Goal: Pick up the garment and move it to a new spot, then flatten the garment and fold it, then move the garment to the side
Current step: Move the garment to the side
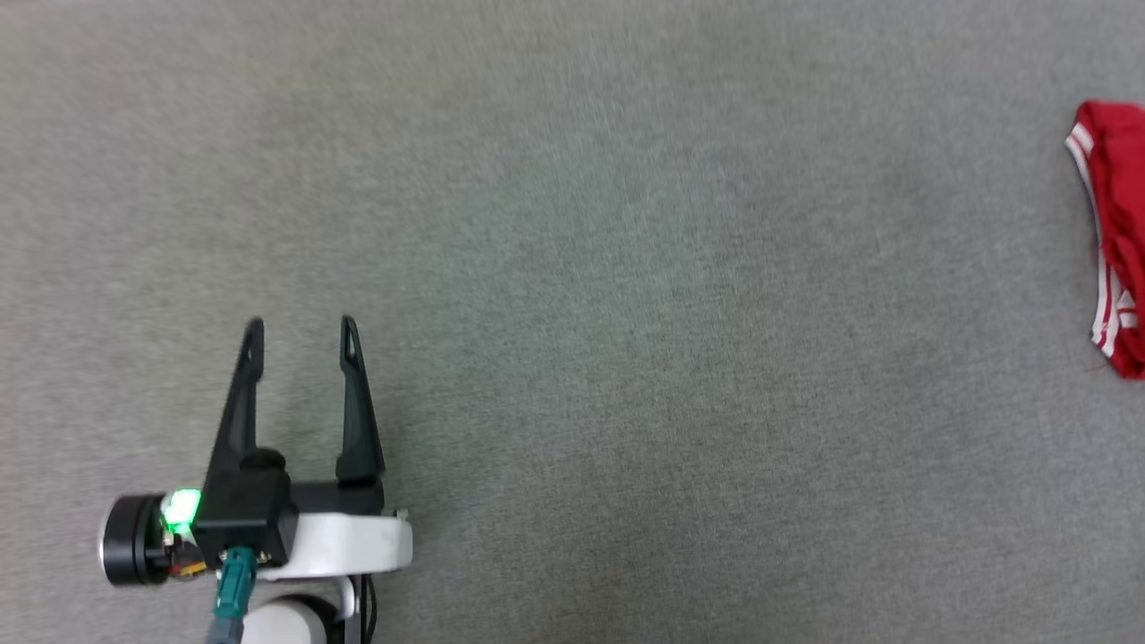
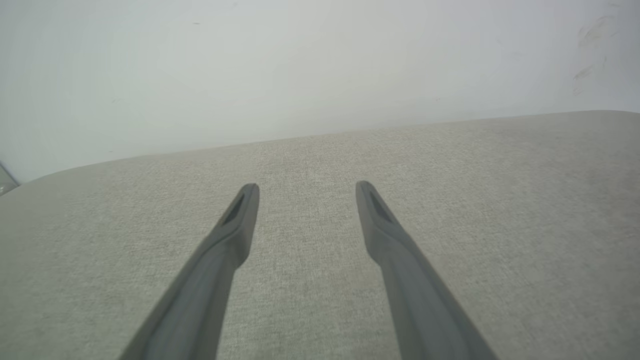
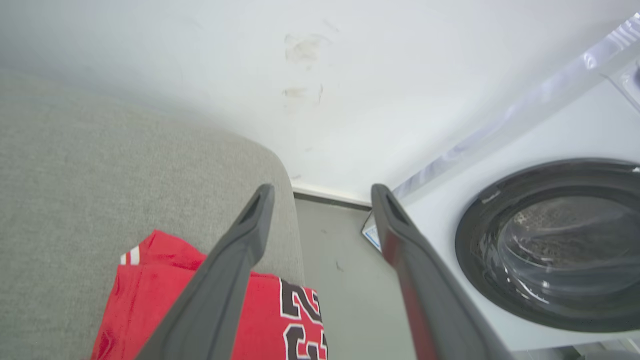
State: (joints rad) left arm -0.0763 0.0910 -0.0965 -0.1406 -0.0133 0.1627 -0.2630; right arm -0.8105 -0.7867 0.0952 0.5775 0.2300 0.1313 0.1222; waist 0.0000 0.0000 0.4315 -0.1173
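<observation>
The garment, a red jersey with white striped trim, lies folded at the far right edge of the grey surface in the head view. In the right wrist view the garment rests near the surface's right edge, black numerals showing at its corner. My right gripper hangs above it, open, nothing between its fingers. My left gripper stands open at the lower left, far from the garment; in the left wrist view the left gripper hovers over bare fabric.
A white wall runs behind the grey surface. Right of the surface's edge is a strip of grey floor and a white washing machine with a round dark door.
</observation>
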